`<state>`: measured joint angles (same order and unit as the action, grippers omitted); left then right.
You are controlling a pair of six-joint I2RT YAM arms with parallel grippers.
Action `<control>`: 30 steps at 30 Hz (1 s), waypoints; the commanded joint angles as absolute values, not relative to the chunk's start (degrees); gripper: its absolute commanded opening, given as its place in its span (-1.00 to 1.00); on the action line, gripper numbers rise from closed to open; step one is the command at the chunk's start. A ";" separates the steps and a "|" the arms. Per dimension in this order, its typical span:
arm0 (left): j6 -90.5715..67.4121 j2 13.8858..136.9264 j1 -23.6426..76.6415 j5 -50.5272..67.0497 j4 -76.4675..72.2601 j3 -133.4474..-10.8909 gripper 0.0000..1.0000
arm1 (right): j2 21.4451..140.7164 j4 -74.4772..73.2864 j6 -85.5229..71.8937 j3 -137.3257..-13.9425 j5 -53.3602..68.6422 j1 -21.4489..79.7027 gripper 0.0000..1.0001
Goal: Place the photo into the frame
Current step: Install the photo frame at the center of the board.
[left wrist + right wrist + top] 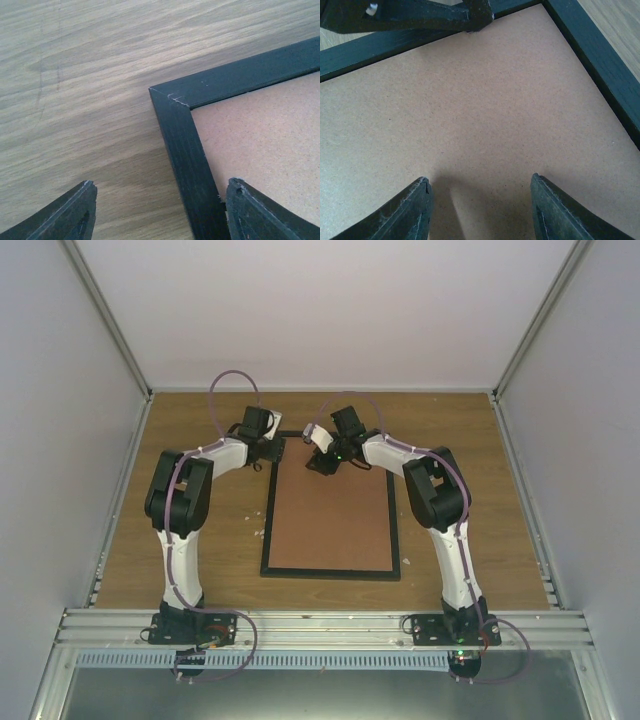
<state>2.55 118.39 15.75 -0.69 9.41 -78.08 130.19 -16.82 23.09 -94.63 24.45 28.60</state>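
Observation:
The black frame [268, 525] lies flat mid-table with a brown backing board [330, 515] filling it. No photo shows in any view. My left gripper [272, 452] is open at the frame's far left corner. In the left wrist view the left gripper [162, 184] straddles the frame's side rail [185, 145], one finger over the wood, the other over the backing board [260, 130]. My right gripper [322, 462] hangs open over the board near the far rail. The right wrist view shows the right gripper [480, 178] empty above the board [470, 100].
The wooden table [200, 540] is walled in by white panels on three sides, with an aluminium rail [320, 625] at the near edge. Small white specks [258, 532] lie beside the frame's left rail. A finger [420, 15] of the left gripper crosses the top of the right wrist view.

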 commanded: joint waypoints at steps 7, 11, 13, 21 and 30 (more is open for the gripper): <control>7.26 122.35 18.24 0.70 22.96 -77.33 0.43 | 136.23 -23.99 21.31 -92.99 21.59 28.35 0.10; 6.57 122.18 16.78 4.26 25.07 -80.53 0.45 | 136.21 -24.15 21.10 -93.11 21.77 28.30 0.10; 5.61 120.93 14.97 7.87 25.35 -81.87 0.47 | 136.10 -24.28 21.11 -93.09 21.88 28.34 0.10; 3.88 112.92 10.52 16.78 27.80 -80.16 0.52 | 133.46 -24.49 20.98 -92.58 23.62 28.43 0.10; 4.33 104.02 6.11 21.01 31.99 -71.24 0.54 | 126.51 -24.73 23.97 -89.91 25.84 30.86 0.12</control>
<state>4.08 106.80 7.73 17.87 29.47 -73.10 128.40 -17.54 22.76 -92.88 25.19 29.02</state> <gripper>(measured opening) 0.769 0.563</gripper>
